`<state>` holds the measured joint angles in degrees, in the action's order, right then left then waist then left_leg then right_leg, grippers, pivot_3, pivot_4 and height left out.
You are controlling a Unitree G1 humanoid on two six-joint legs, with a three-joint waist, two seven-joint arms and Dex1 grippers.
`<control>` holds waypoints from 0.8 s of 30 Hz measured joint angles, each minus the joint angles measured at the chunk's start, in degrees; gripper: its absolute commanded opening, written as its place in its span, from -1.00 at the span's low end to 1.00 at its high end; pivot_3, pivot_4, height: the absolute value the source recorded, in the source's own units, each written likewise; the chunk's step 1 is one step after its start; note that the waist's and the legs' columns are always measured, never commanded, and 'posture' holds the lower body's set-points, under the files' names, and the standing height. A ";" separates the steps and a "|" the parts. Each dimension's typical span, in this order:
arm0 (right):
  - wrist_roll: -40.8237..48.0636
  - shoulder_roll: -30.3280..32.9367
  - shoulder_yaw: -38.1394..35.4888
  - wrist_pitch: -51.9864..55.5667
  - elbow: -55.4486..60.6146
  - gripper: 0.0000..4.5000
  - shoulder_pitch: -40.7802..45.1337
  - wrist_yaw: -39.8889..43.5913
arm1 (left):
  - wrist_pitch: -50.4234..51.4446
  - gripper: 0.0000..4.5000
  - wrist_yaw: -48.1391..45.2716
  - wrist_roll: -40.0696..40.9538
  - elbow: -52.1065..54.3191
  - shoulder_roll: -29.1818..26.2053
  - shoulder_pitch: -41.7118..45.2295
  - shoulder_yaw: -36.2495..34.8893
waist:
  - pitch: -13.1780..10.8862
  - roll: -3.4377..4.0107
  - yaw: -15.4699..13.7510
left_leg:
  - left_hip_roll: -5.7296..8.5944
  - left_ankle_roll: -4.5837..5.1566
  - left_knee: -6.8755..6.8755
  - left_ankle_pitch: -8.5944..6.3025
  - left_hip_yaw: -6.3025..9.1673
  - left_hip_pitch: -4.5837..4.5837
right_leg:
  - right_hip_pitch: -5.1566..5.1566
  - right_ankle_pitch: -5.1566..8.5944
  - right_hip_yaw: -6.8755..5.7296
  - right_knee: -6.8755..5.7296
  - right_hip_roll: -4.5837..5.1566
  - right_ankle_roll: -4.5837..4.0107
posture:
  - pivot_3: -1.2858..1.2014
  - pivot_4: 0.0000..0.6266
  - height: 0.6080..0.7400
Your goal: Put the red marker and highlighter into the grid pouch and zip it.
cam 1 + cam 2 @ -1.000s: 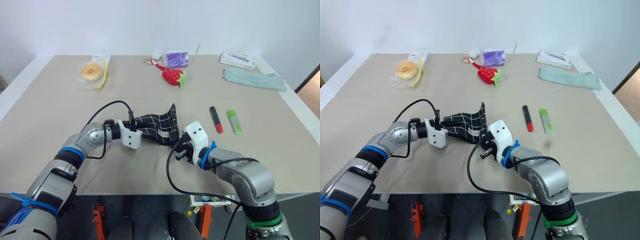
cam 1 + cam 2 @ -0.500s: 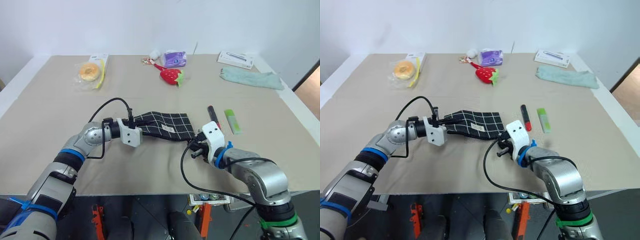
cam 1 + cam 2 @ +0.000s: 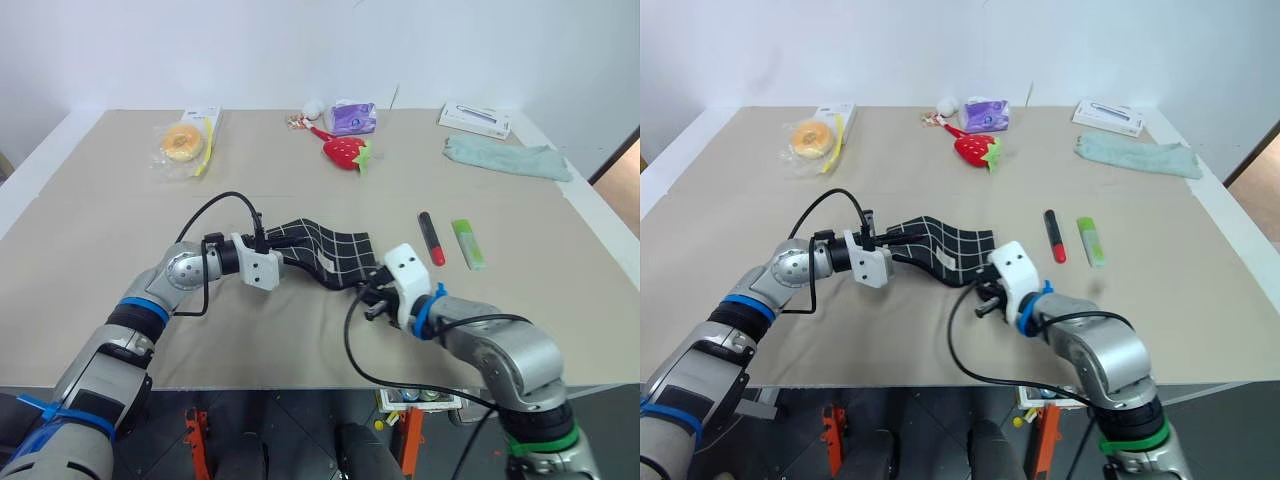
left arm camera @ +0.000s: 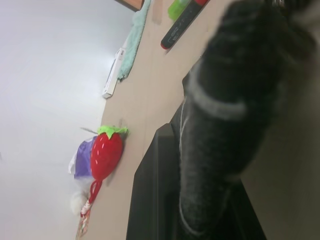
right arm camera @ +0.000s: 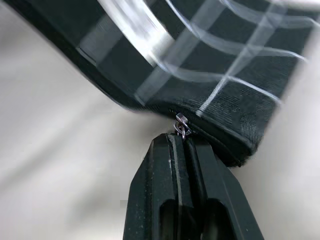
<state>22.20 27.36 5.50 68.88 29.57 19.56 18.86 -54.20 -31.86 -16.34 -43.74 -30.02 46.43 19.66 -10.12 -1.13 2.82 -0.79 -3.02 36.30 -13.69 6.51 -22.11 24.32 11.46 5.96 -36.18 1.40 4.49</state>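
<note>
The grid pouch lies rumpled on the table between my two arms. Its left end is pinched in my shut left gripper. At its right end, my right gripper is shut on the small metal zipper pull, which sits at the tips of the black fingers. The red marker and the light-green highlighter lie side by side on the table to the right of the pouch, both apart from the grippers.
Along the far edge lie a bagged doughnut, a strawberry toy, a purple packet, a white box and a pale green cloth. The table's front edge runs just below my arms.
The pouch's right end stood folded up, was drawn out flat half a second ago, and now lies slack and wavy. My right gripper swung right, then came partly back. Both grips held.
</note>
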 measured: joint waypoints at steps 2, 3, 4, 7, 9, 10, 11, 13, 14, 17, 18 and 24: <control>0.01 0.08 0.16 -0.39 0.01 -0.98 -0.19 0.26 | 0.55 -1.00 0.00 1.02 0.51 0.52 0.04 -0.50 | 0.00 0.00 0.03 | -0.02 0.00 0.00 0.00 0.00 0.01 | 0.00 0.00 -0.01 -0.01 -0.03 -0.01 | 0.03 -0.52 1.00; 0.01 0.11 0.16 -0.56 0.04 -0.98 -0.36 0.46 | 0.62 -1.00 0.00 1.28 0.80 0.71 0.06 -0.56 | 0.00 0.00 0.05 | -0.02 0.00 0.00 0.00 0.00 0.02 | 0.00 -0.01 0.00 -0.01 -0.03 -0.01 | 0.03 -0.52 1.00; 0.01 0.15 0.16 -0.70 0.08 -0.98 -0.48 0.63 | 0.66 -1.00 0.00 1.44 1.09 0.77 0.06 -0.57 | 0.00 0.00 0.06 | -0.02 0.00 0.00 0.00 0.00 0.02 | 0.00 -0.01 0.00 -0.01 -0.03 -0.01 | 0.03 -0.52 1.00; 0.22 -0.71 0.18 -0.59 0.12 -0.98 -0.49 0.82 | 0.92 -1.00 -0.05 1.67 1.49 0.77 0.06 -0.76 | 0.00 0.00 0.07 | -0.02 0.00 0.01 0.00 0.00 0.02 | 0.00 -0.03 0.00 -0.01 -0.04 -0.03 | 0.03 -0.52 1.00; 1.24 -2.40 0.11 -0.25 0.32 -0.98 -0.47 1.00 | 1.03 -1.00 -0.06 1.71 1.60 0.77 0.05 -1.02 | 0.00 0.00 0.07 | -0.04 0.00 0.01 0.00 0.00 0.02 | 0.00 -0.03 0.00 -0.02 -0.05 -0.03 | 0.03 -0.52 1.00; 1.75 -3.53 0.11 -0.15 0.54 -0.98 -0.47 1.04 | 1.13 -1.00 -0.06 1.73 1.65 0.80 0.05 -1.13 | 0.00 0.00 0.08 | -0.04 0.00 0.01 0.00 0.00 0.02 | 0.00 -0.03 0.00 -0.02 -0.06 -0.03 | 0.03 -0.52 1.00; 2.41 -4.77 0.08 0.11 0.77 -0.98 -0.45 1.04 | 1.33 -1.00 -0.06 1.73 1.70 0.88 0.05 -1.24 | 0.00 0.00 0.07 | -0.04 0.00 0.01 0.00 0.01 0.02 | 0.00 -0.03 0.00 -0.02 -0.06 -0.03 | 0.03 -0.52 1.00; 2.78 -5.07 0.33 0.11 0.96 -0.98 -0.36 1.02 | 1.65 -1.00 -0.07 1.73 1.81 1.19 0.04 -1.43 | 0.00 0.00 0.02 | 0.00 0.00 0.02 0.01 0.00 0.00 | 0.00 -0.03 0.00 -0.01 -0.01 -0.03 | 0.03 -0.52 1.00; 2.79 -5.22 0.25 -0.52 0.96 -0.98 -0.27 1.10 | 1.73 -1.00 -0.09 1.73 1.81 1.19 -0.01 -1.54 | 0.00 0.00 0.01 | 0.01 0.00 0.03 0.01 0.00 -0.02 | 0.00 -0.03 0.00 -0.01 0.01 -0.03 | 0.03 -0.52 1.00; 4.09 -7.60 -1.02 -1.46 1.36 -0.98 0.64 1.28 | 1.83 -1.00 -0.16 1.74 1.82 1.24 -0.03 -1.60 | 0.00 0.00 0.01 | -0.02 0.00 0.02 0.01 0.02 0.00 | 0.00 -0.03 -0.02 -0.02 -0.03 -0.03 | 0.03 -0.52 1.00; 4.35 -7.77 -1.05 -1.47 1.70 -0.98 1.24 1.17 | 1.85 -1.00 -0.17 1.74 1.87 1.39 -0.03 -1.60 | 0.00 0.00 0.02 | -0.02 0.00 0.02 0.01 0.03 0.00 | 0.01 -0.03 -0.03 -0.02 -0.03 -0.03 | 0.03 -0.52 1.00; -0.46 1.04 1.57 -0.30 -0.26 -0.98 0.89 -1.09 | 1.87 -1.00 -0.34 1.73 2.01 1.15 -0.43 -1.70 | 0.00 0.00 -0.14 | 0.03 -0.01 0.02 0.01 0.02 -0.03 | 0.00 -0.01 -0.03 0.00 0.04 -0.01 | 0.03 -0.52 1.00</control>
<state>21.74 28.40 7.07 68.58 29.32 20.45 17.77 -52.33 -32.20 -14.61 -41.74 -28.87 46.00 17.96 -10.12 -1.13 2.67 -0.75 -3.03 36.33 -13.68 6.53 -22.14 24.32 11.45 5.93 -36.18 1.44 4.48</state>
